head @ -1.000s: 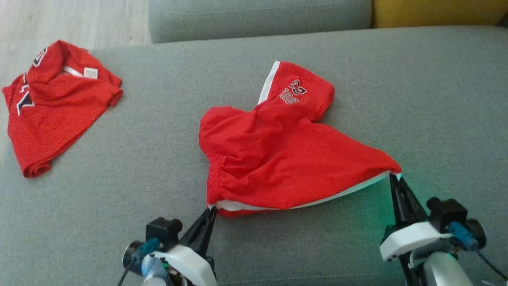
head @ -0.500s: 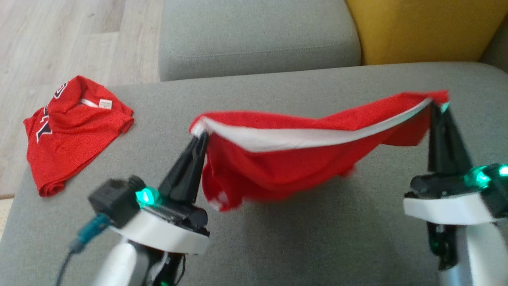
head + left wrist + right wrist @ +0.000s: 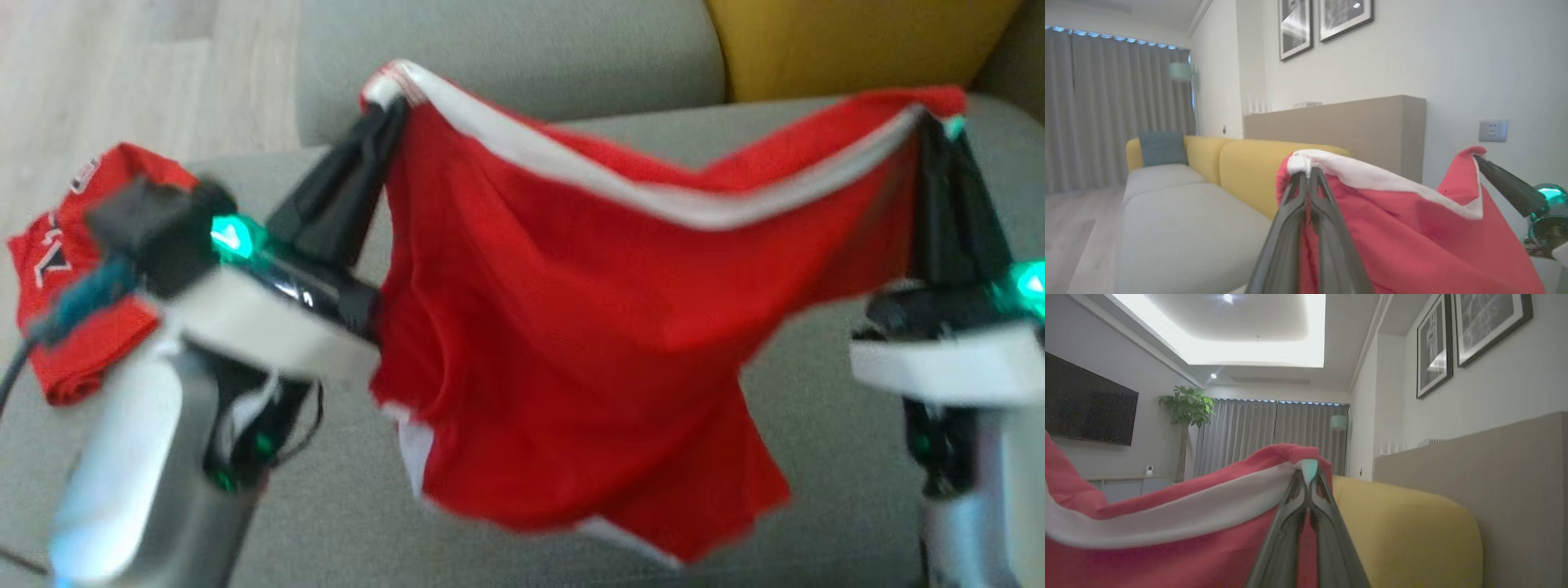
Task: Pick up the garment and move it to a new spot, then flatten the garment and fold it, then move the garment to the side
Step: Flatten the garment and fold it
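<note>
— Where are the red shorts (image 3: 588,327)?
— Up in the air over the grey sofa (image 3: 816,425), slung between the two arms. The white band sags along the top and the rest droops below it.
— What's holding them?
— The left gripper (image 3: 389,102) is pinched tight on one end of the band. The right gripper (image 3: 932,122) is pinched tight on the other end, well apart.
— Anything else about?
— A red top (image 3: 57,245) lies at the sofa's left end, partly behind the left arm. A yellow cushion (image 3: 849,41) sits at the back.
</note>
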